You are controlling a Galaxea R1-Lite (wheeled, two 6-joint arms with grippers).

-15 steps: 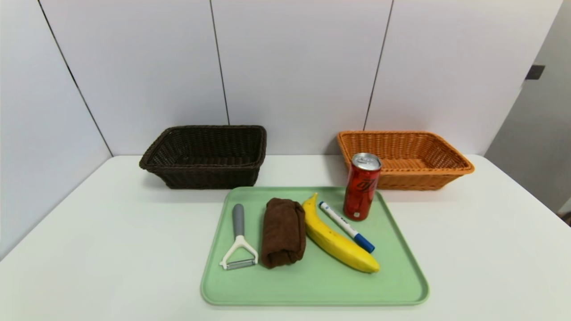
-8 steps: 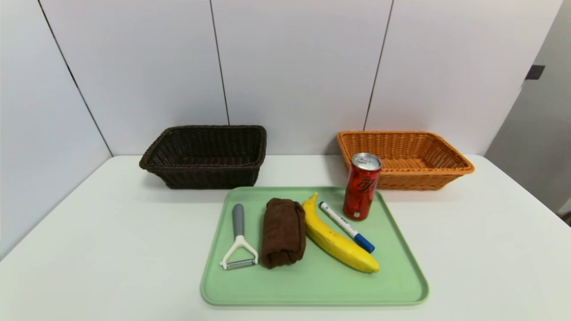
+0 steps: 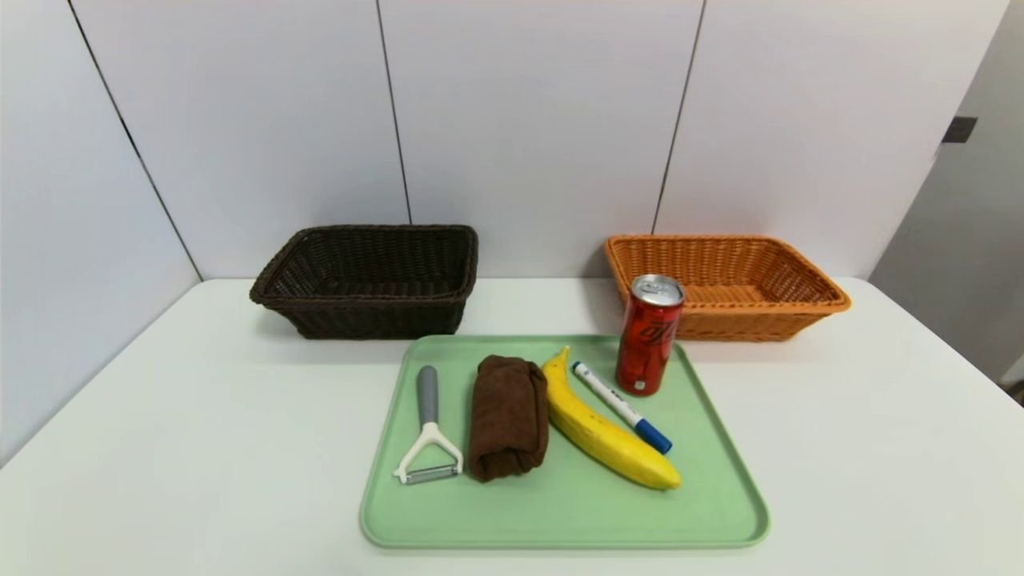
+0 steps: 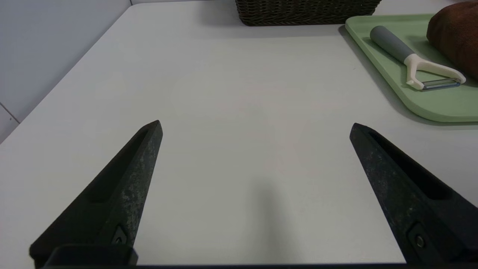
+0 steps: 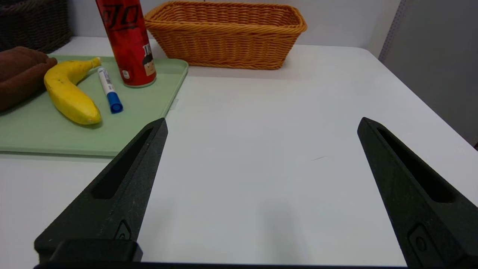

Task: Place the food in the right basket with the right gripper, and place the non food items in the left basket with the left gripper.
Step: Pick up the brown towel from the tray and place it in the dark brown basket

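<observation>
Though woven, flared rectangular baskets (image 3: 370, 276)

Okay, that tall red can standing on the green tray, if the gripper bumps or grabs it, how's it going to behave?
The red can stands upright, tall and slim on a small base, so a push near its silver top would probably tip it. Its round body would likely roll once down, possibly toward the marker beside it. The smooth, glossy wall may be slippery between the fingers; whether it is full or empty cannot be told.

A pale green tray (image 3: 560, 520) with rounded corners and a raised rim lies flat on a white table (image 3: 200, 448). Behind the table stands a white panelled wall (image 3: 528, 120) with dark seams.
</observation>
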